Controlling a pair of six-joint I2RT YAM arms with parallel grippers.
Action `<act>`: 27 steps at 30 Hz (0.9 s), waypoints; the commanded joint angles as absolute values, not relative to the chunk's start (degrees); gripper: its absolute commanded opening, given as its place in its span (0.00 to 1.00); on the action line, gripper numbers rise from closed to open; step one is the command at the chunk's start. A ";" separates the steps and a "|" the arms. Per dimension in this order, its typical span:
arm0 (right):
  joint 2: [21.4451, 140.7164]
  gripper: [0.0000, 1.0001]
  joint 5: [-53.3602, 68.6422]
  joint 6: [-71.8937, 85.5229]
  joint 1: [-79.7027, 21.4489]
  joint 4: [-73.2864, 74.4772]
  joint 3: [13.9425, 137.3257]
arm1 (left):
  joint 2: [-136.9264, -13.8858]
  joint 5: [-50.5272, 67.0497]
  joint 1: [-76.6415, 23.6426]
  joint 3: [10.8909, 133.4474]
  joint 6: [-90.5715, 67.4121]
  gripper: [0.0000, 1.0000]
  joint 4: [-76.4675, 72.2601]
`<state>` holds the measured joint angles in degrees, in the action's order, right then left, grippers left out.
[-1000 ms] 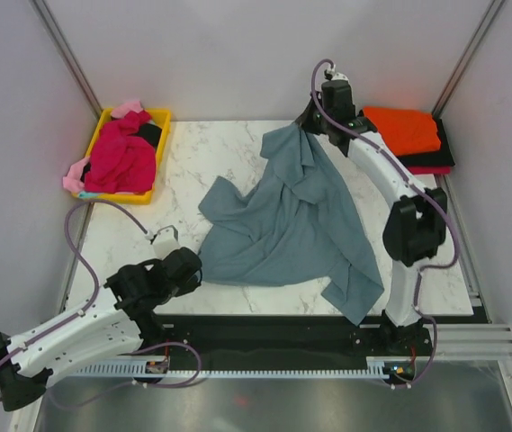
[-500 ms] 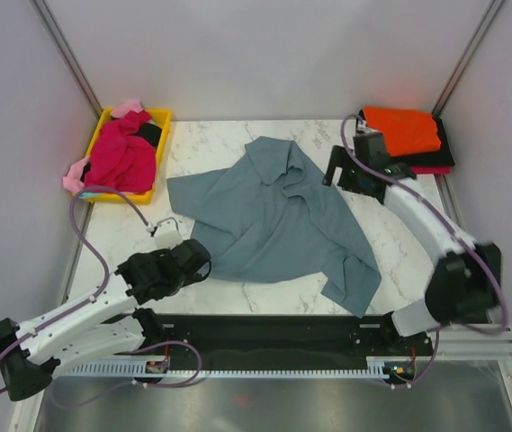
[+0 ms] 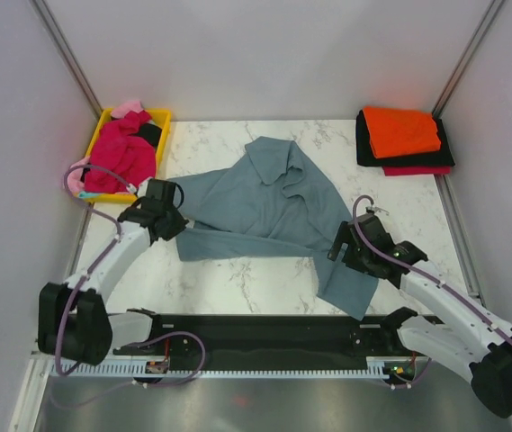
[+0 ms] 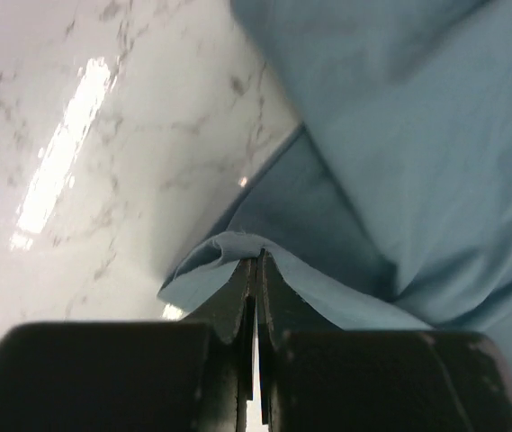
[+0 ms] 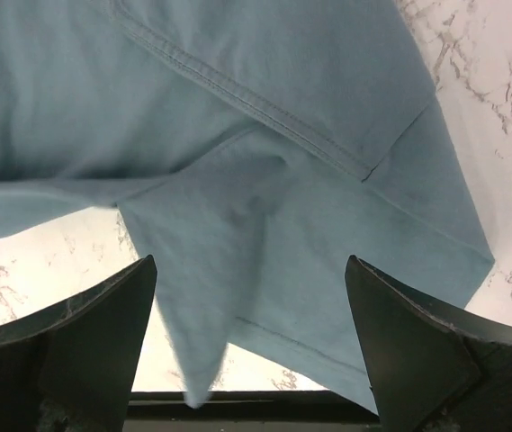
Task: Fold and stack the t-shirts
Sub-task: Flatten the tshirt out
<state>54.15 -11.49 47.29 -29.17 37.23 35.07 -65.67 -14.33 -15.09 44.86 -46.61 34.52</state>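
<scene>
The left gripper (image 3: 171,222) has moved from lower left up to mid-left of the frame, fingers (image 4: 236,310) pinching the slate blue-grey t-shirt (image 3: 264,202) by its edge and dragging it up the frame. The right gripper (image 3: 341,252) has released, dropping from upper right to lower right, fingers spread over the shirt.

Slate-blue t-shirt (image 3: 264,202), yellow tray (image 3: 161,115) (magenta shirt (image 3: 121,157) inside), white-marbled table (image 3: 238,279)
</scene>
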 commanded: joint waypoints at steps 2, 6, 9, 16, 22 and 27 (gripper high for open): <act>52.73 0.94 -12.74 51.76 -30.15 39.20 35.69 | -76.45 -3.19 -5.73 54.74 -42.09 0.02 26.11; 59.56 0.95 -12.04 51.51 -30.15 33.50 34.36 | -76.65 -0.88 -3.69 56.17 -42.54 0.02 24.79; 67.63 0.97 -13.53 50.28 -30.06 29.03 36.37 | -74.45 -2.02 -3.69 54.94 -41.84 0.02 24.61; 89.10 0.98 -8.71 42.56 -22.00 20.83 48.24 | -72.33 -3.25 -3.34 53.70 -40.96 0.02 24.87; 100.45 0.97 -3.88 33.59 -11.35 25.03 66.68 | -73.91 -2.20 -2.29 56.77 -40.34 0.02 25.57; 93.38 0.98 -0.63 25.33 -11.08 29.62 69.97 | -73.48 -2.37 -2.29 56.34 -39.90 0.02 25.75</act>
